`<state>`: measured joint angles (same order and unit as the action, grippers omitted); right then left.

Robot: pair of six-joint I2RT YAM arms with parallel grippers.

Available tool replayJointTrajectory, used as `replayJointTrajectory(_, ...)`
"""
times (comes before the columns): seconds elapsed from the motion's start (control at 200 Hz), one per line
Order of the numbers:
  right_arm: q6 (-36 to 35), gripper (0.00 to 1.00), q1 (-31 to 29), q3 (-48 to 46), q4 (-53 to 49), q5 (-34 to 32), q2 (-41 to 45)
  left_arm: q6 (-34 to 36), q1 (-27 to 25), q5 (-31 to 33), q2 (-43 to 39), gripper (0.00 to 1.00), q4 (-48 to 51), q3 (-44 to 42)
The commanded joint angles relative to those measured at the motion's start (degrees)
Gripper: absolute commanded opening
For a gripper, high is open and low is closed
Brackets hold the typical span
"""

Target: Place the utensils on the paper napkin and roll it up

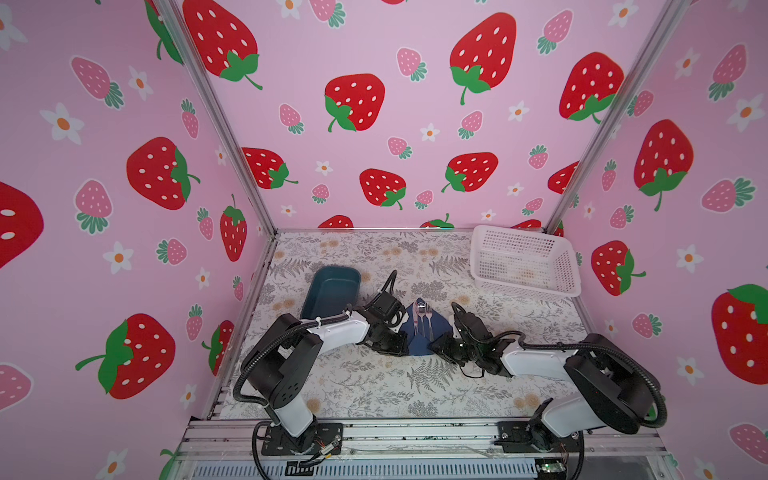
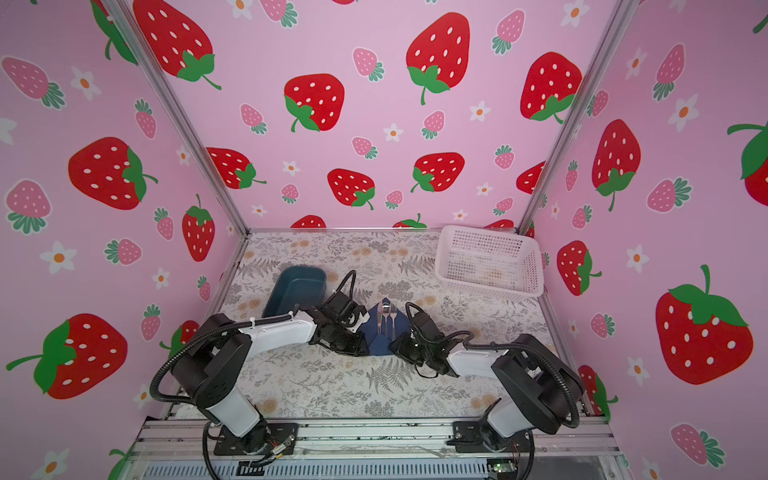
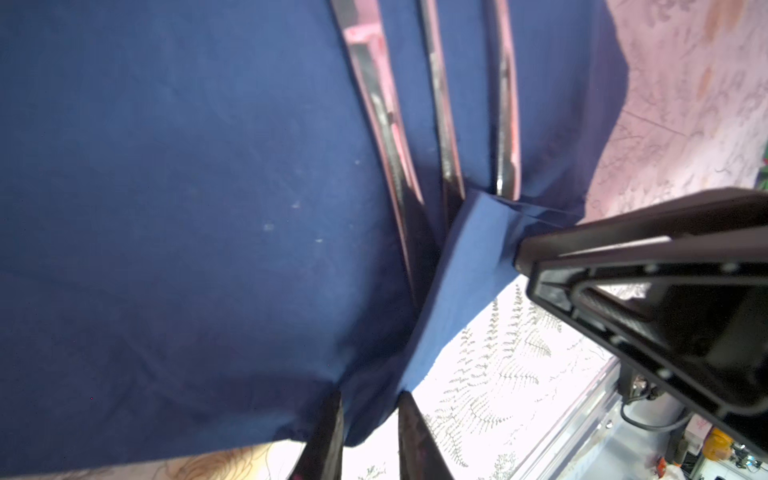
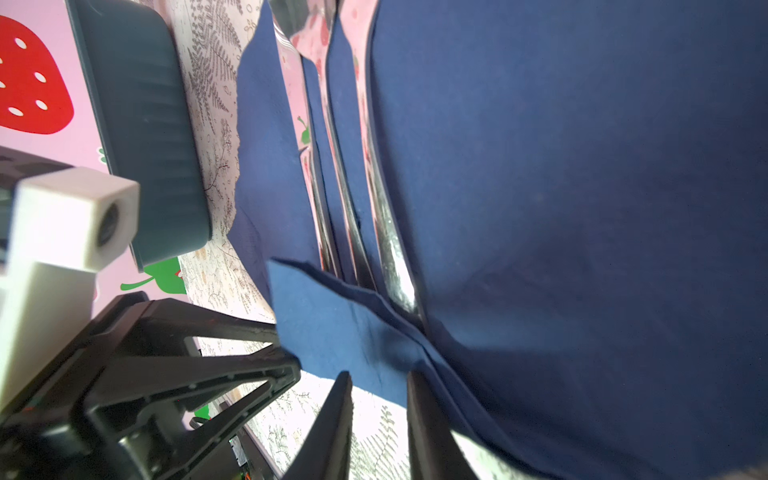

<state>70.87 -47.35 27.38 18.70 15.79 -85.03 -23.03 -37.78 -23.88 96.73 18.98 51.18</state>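
The navy paper napkin (image 1: 443, 325) (image 2: 402, 323) lies as a diamond mid-table. Three shiny utensils (image 1: 424, 320) (image 2: 387, 320) rest side by side on it. Its near corner is folded up as a flap (image 3: 469, 266) (image 4: 332, 328) over their handles (image 3: 446, 137) (image 4: 345, 195). My left gripper (image 1: 402, 348) (image 3: 370, 397) sits at the flap's left side. Its jaws stand a narrow gap apart, with the napkin's edge bunched between the tips. My right gripper (image 1: 436, 347) (image 4: 379, 376) mirrors it on the right, its jaws also slightly apart and its tips touching the napkin edge.
A dark teal tub (image 1: 332, 291) (image 2: 297, 291) (image 4: 145, 124) stands just left of the napkin, behind my left arm. A white mesh basket (image 1: 523, 262) (image 2: 490, 259) sits at the back right. Floral cloth (image 1: 374, 382) covers the table, and strawberry walls close it in.
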Motion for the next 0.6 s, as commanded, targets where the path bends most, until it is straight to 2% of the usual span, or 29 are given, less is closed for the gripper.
replayJointTrajectory(0.0, 0.92, 0.26, -0.02, 1.01, -1.55, -1.11, -0.45, 1.31, -0.17, 2.24, 0.4, 0.2, 2.51, 2.08)
replayJointTrajectory(0.19, 1.19, 0.26, -0.1, 1.01, -1.9, -1.17, -0.57, 1.48, -0.19, 3.84, 0.42, 0.18, 4.06, 2.34)
replayJointTrajectory(0.29, 0.82, 0.26, -0.04, 1.49, -2.39, -1.11, -0.62, 1.31, -0.2, 3.3, -0.08, 0.19, 3.9, 2.33)
replayJointTrajectory(0.375, 0.33, 0.27, -0.07, 2.06, -3.4, -1.29, -0.79, 1.34, -0.26, 5.42, -0.71, 0.2, 5.53, 3.24)
replayJointTrajectory(0.48, 0.43, 0.27, -0.06, 2.22, -3.34, -1.45, -0.92, 0.33, -0.3, 7.75, -4.56, 0.25, 5.7, 3.28)
replayJointTrajectory(0.595, 0.5, 0.27, -0.06, 2.53, -3.4, -1.33, -1.49, -1.7, -0.28, 6.97, -9.58, 0.27, 3.1, 2.66)
